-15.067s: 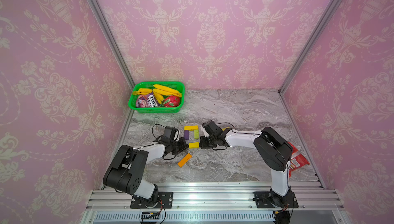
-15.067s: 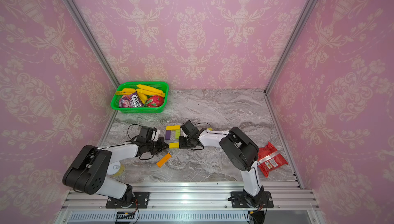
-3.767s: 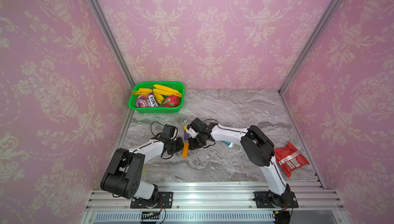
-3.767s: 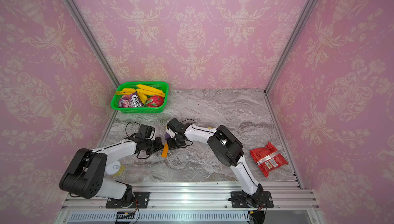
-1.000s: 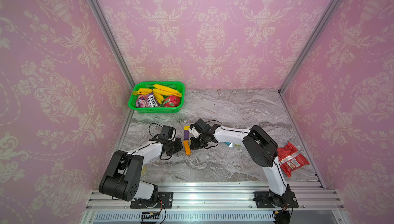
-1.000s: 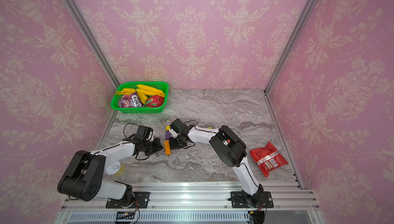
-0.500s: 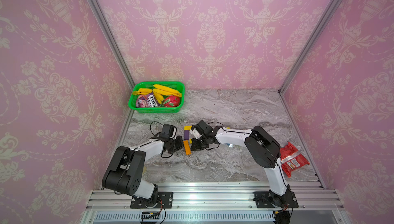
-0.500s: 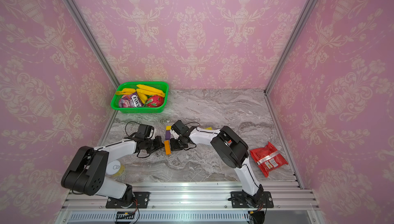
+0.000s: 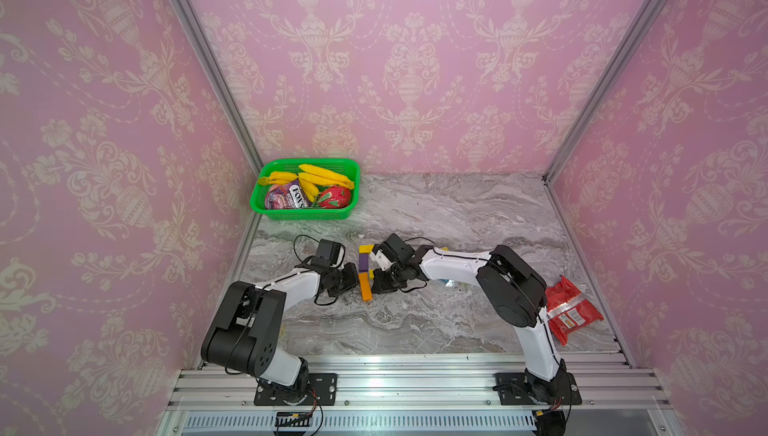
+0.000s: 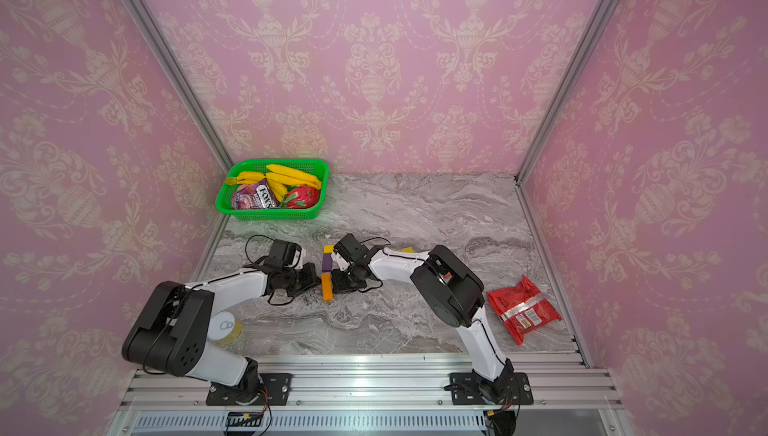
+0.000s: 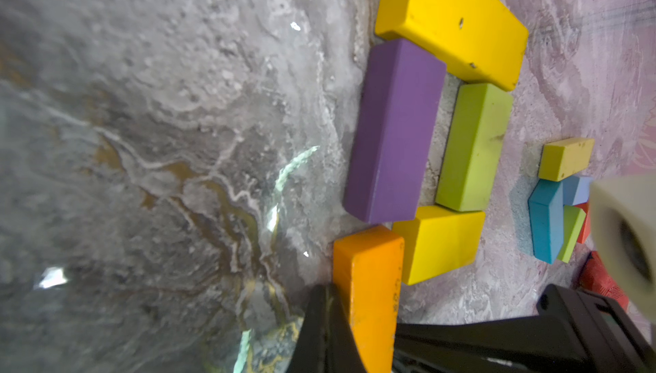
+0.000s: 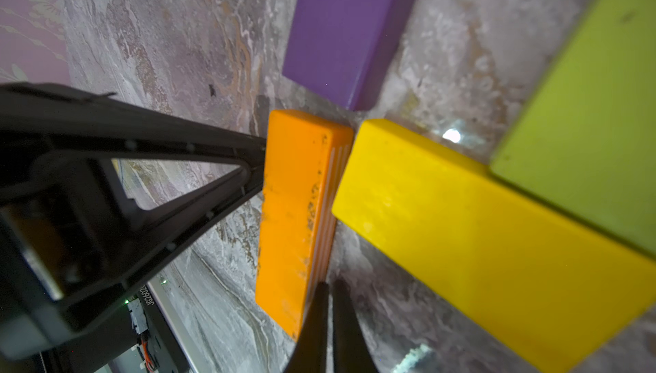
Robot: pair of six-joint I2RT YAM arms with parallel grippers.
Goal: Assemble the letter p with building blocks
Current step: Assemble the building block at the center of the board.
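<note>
Now that the orange block [image 11: 369, 289] has swung from its slant into line with the purple block [image 11: 394, 129] on the bench [image 9: 415, 322], flanked by your left tool [image 11: 324, 300] and right tool [image 12: 328, 291], both pressed together, the p's stem looks nearly done.

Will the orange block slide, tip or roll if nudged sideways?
Probably slides, not rolls: the orange block lies flat with square edges. It looks rigid, holding its shape. An off-centre push may twist it on the smooth-looking tabletop.
</note>
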